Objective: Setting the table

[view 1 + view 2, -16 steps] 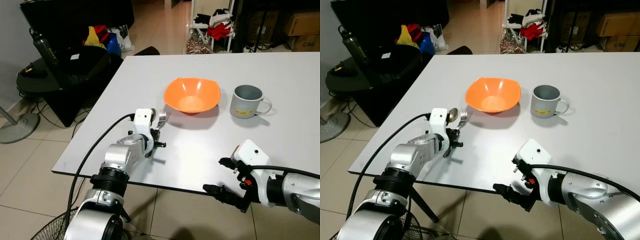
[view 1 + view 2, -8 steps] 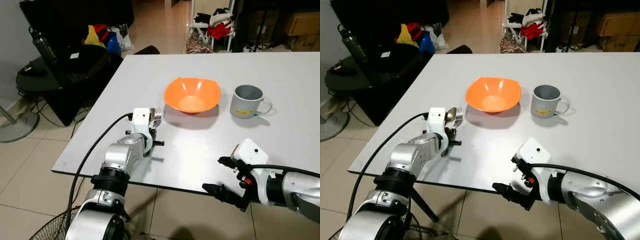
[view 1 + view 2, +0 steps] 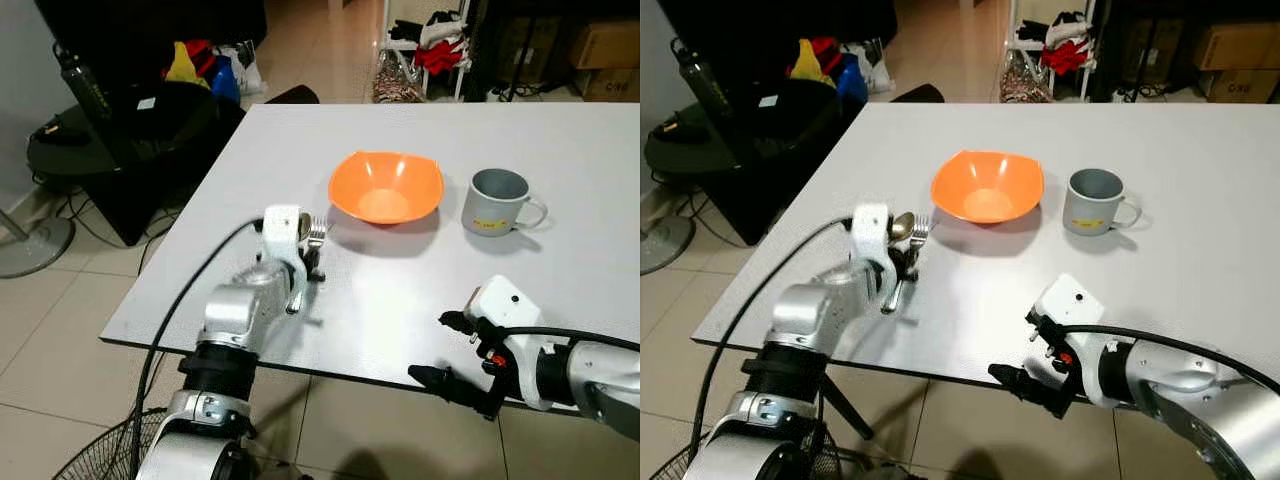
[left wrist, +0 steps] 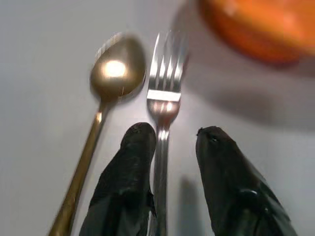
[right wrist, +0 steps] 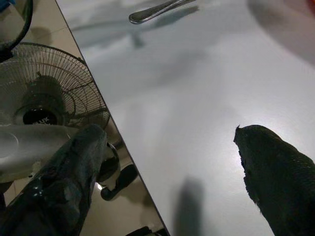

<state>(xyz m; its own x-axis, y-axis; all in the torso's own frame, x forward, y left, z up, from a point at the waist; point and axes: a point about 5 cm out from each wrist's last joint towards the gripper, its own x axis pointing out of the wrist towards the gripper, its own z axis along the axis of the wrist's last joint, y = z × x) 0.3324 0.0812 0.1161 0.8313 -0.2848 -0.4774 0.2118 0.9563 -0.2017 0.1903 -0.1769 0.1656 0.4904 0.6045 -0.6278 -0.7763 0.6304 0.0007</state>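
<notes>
An orange bowl (image 3: pixel 386 187) and a grey mug (image 3: pixel 495 202) stand mid-table on the white table (image 3: pixel 560 130). Left of the bowl, a gold spoon (image 4: pixel 116 69) and a silver fork (image 4: pixel 166 73) lie side by side on the tabletop. My left gripper (image 4: pixel 174 135) is low over their handles and open. The fork's handle runs between its fingers (image 4: pixel 130 187), close against one of them. My right gripper (image 3: pixel 445 350) is open at the table's front edge, one finger over the tabletop and the other hanging past the edge, with nothing between them.
A floor fan (image 5: pixel 39 98) stands below the table's front-left corner. Dark furniture with a bottle (image 3: pixel 82 85) and bags is off the table's left side. A clothes rack (image 3: pixel 430 50) and cardboard boxes (image 3: pixel 605 45) are beyond the far edge.
The fork's head has swung closer to the spoon, and my left wrist has edged slightly farther onto the table. The right arm has stayed put.
</notes>
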